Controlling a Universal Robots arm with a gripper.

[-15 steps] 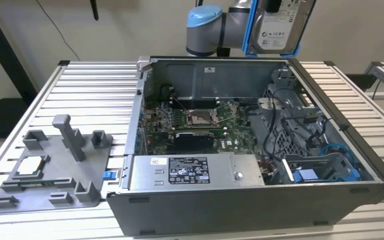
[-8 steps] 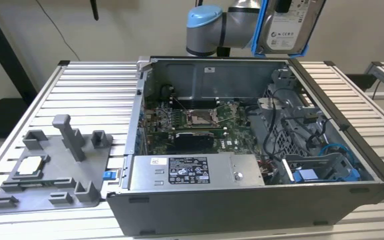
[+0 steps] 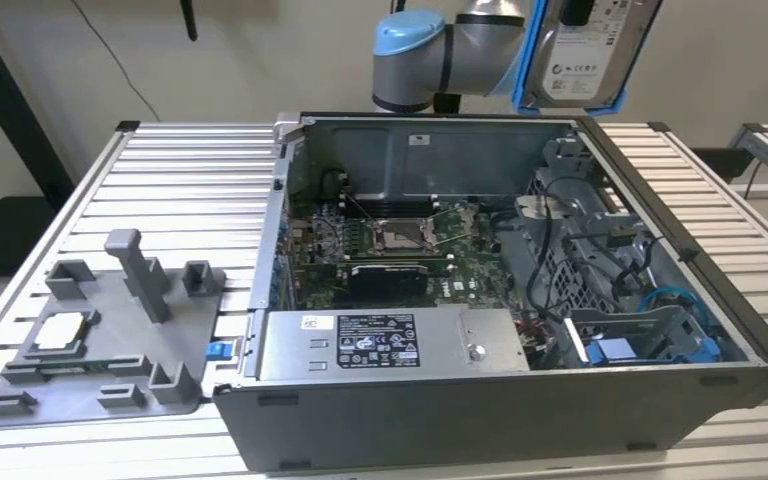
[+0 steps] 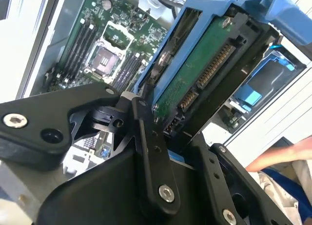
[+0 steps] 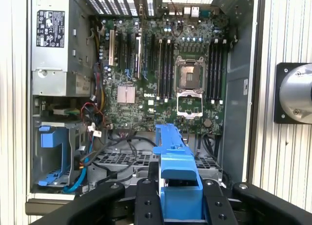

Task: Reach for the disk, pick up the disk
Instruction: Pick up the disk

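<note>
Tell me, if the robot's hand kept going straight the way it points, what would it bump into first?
The hand, gripping the disk, points down into the open computer case. Going straight, the disk would probably meet the tangle of cables and metal grille under it first; depth is hard to judge.

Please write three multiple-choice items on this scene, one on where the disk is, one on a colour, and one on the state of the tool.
1. Where is the disk?
A. lying on the grey fixture beside the case
B. held up in the air above the open computer case
C. seated in the drive bay

2. What colour is the frame round the disk's edges?
A. red
B. yellow
C. blue

3. What is the state of the tool?
A. shut on the disk
B. open and apart from everything
C. shut on a cable

Answers: 1 B, the exterior view shows it hanging over the case's rear wall. 2 C, both wrist views show blue plastic. 3 A, the black fingers flank the frame on both sides.
</note>
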